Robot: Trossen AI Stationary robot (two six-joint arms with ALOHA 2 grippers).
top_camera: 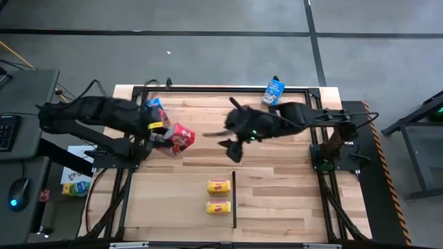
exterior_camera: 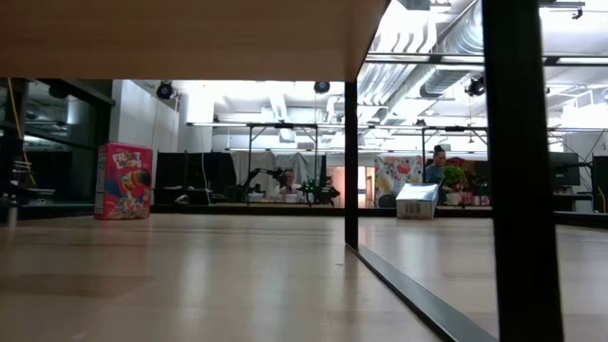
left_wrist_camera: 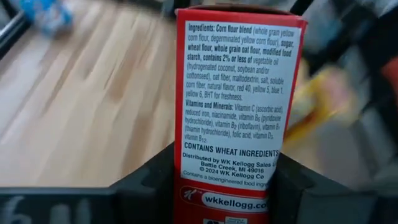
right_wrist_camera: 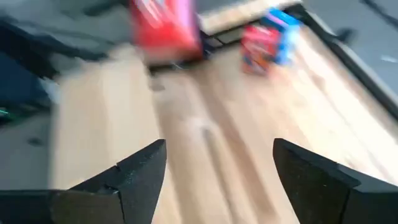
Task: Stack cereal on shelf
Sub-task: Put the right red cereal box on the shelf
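My left gripper (top_camera: 165,136) is shut on a red cereal carton (top_camera: 182,137) over the table's left half; its ingredients panel (left_wrist_camera: 236,93) fills the left wrist view. My right gripper (top_camera: 223,140) hangs near the table's middle, open and with nothing in it (right_wrist_camera: 217,168), pointing toward the red carton (right_wrist_camera: 165,28). A second red carton (exterior_camera: 123,180) stands upright on the table at the far left, with a blue one (right_wrist_camera: 283,25) next to it. Another blue carton (top_camera: 273,90) is at the far right edge. Two yellow cartons (top_camera: 219,186) (top_camera: 219,207) stand upright near the front. My left gripper pinches the red carton between its two fingers (left_wrist_camera: 146,186), one on each broad face, at the end near the web address (left_wrist_camera: 236,202). The fingers come from the table's left, slanting down. The carton sticks out beyond them, tilted and clear of the table.
A black frame (top_camera: 208,88) runs around the wooden table. In the low view a wooden shelf board (exterior_camera: 180,38) spans overhead on thin black posts (exterior_camera: 351,161). Bare wood (top_camera: 277,194) lies at the front right. A person sits in the room far behind the table (exterior_camera: 439,166).
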